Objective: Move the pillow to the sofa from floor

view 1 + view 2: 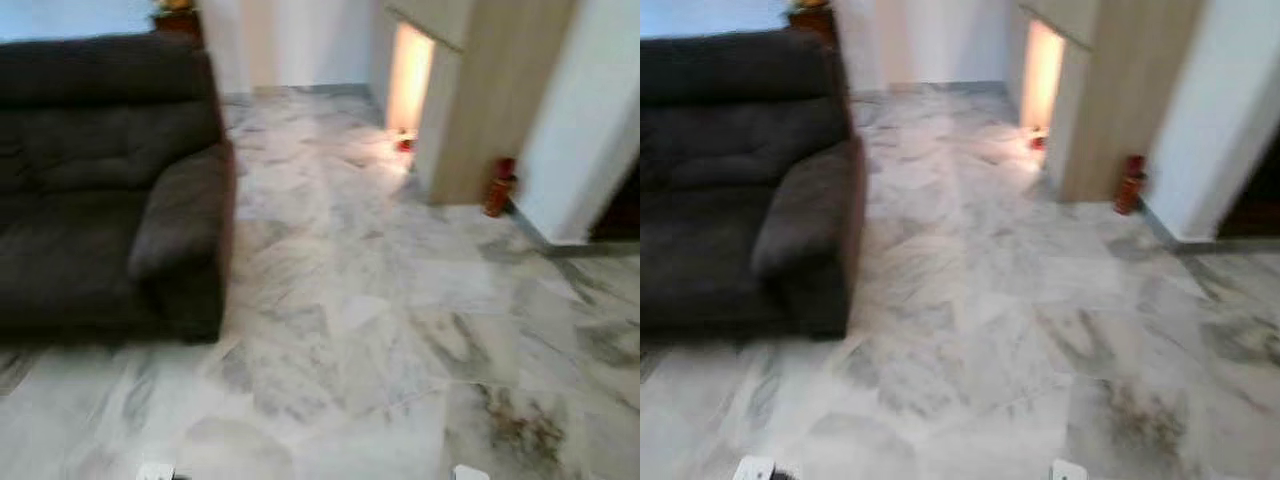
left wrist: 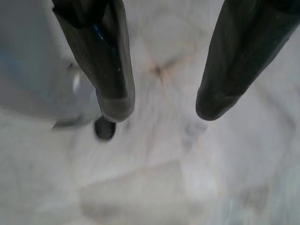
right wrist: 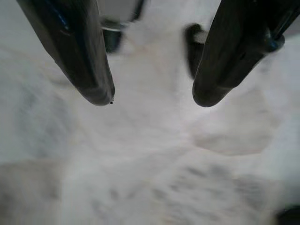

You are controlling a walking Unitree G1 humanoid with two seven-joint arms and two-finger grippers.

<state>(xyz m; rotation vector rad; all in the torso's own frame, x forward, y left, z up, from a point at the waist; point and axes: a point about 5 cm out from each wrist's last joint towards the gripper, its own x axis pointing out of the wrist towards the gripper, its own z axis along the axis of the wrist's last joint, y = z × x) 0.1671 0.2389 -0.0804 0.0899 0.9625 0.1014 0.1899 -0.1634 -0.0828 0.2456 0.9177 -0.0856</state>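
Both hands hang low over the floor with nothing between their fingers. Seen from its wrist, the left hand has its two black fingers spread wide apart above pale marble, and the right hand is spread just as wide over the same stone, holding nothing.

One sofa stands at the robot's left, dark brown, with a tufted back, a deep seat and one thick armrest facing the open floor. Its seat is bare of any pillow. I cannot make out a pillow in these blurred pictures, so I cannot tell where it lies relative to either hand.

White-and-grey marble runs from the sofa to the far walls. One wooden partition rises ahead on the right, with a warm lit opening in it.

One red cylinder stands on the floor against the partition's near corner, too blurred to identify. One smaller red item sits at the foot of the lit opening.
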